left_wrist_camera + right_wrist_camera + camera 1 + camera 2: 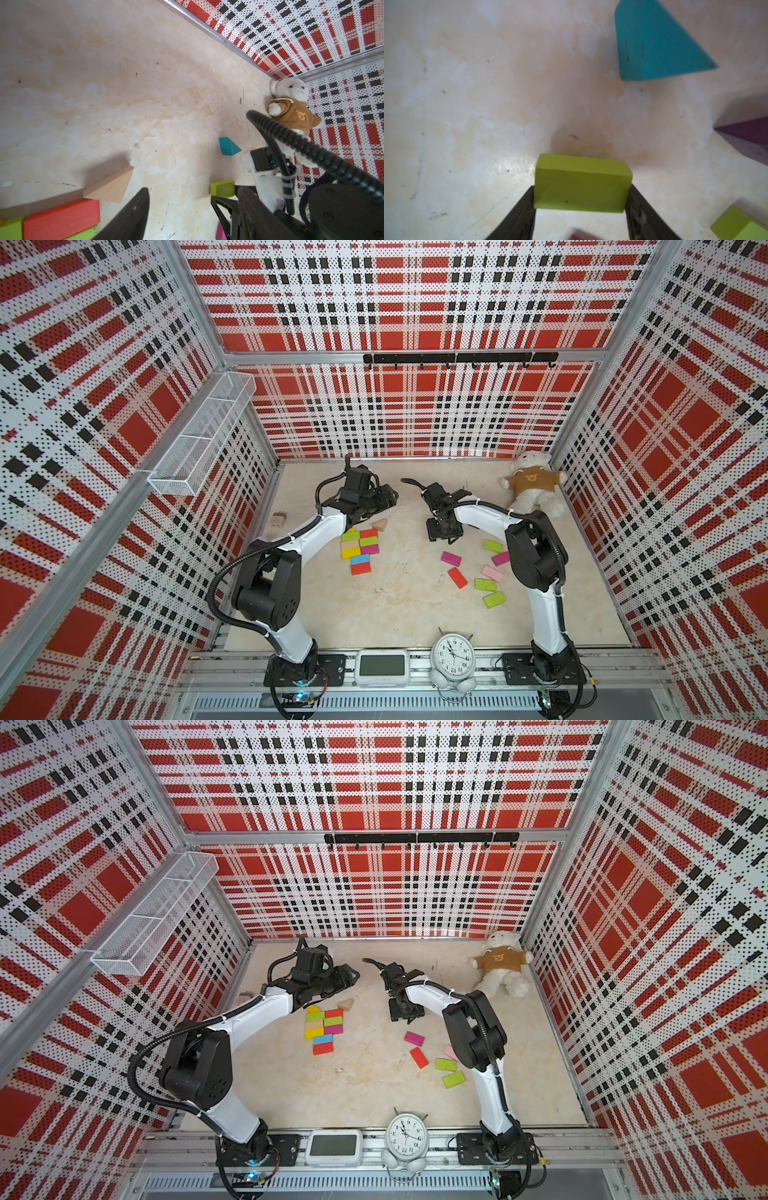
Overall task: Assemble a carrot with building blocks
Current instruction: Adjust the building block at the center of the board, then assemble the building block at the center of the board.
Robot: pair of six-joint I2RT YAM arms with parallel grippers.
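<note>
Nearest the wrist camera: right gripper (582, 188) closed on the short ends of a lime block (581, 172), one jaw flat against each end, likely chosen to leave the long faces free for butting against neighbours. Cannot tell whether lifted or resting on the tabletop (467, 104). Just ahead of this gripper and off to one side, teal triangle (652, 41), apart from the block. Further to that side, purple triangle (745, 137) and a second lime block (741, 224), neither touching the jaws. Behind the gripper, toward its arm's base, loose stock: magenta block (451, 558), red block (457, 577), pink block (492, 573) and other lime blocks (485, 585), spread well apart, probably to leave room for a jaw on either side of each. Across from the right gripper, beneath the other arm, the part-built carrot (360, 549): blocks packed edge to edge in two columns, narrowing to one blue and one red at the end nearest the arm bases, reading as the root's tip. Just beside the wide end, tan triangle (380, 524). Beyond that wide end, left gripper (390, 495), jaws apart and nothing between them, apparently parked clear of the right arm's path; lime block plausibly meant as leaf there. Farthest off, bear (534, 485) in the corner, no part of the job.
</note>
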